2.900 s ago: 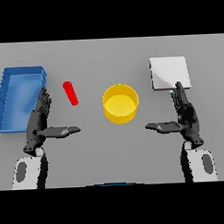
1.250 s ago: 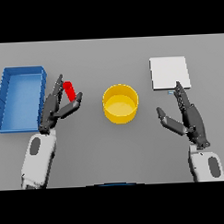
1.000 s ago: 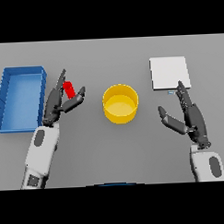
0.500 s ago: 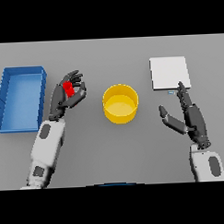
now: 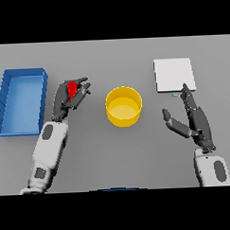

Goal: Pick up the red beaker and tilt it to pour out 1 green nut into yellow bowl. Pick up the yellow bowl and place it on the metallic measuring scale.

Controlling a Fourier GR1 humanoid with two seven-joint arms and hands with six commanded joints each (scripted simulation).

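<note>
**Left of centre: beaker in grasp, pour to come**

Left of the yellow bowl point(image 5: 123, 106), the left hand point(image 5: 68, 98) has its fingers curled round the red beaker point(image 5: 72, 89). The right hand point(image 5: 193, 120) waits lower right, fingers straight, below the metallic measuring scale point(image 5: 175, 75). Next, I judge: carry the beaker over the bowl, then tilt.

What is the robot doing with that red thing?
The robot's left hand has its fingers curled round the red beaker, to the left of the yellow bowl. Nothing shows in the bowl yet. The right hand waits open just below the metallic measuring scale. A blue tray sits at the far left.
</note>
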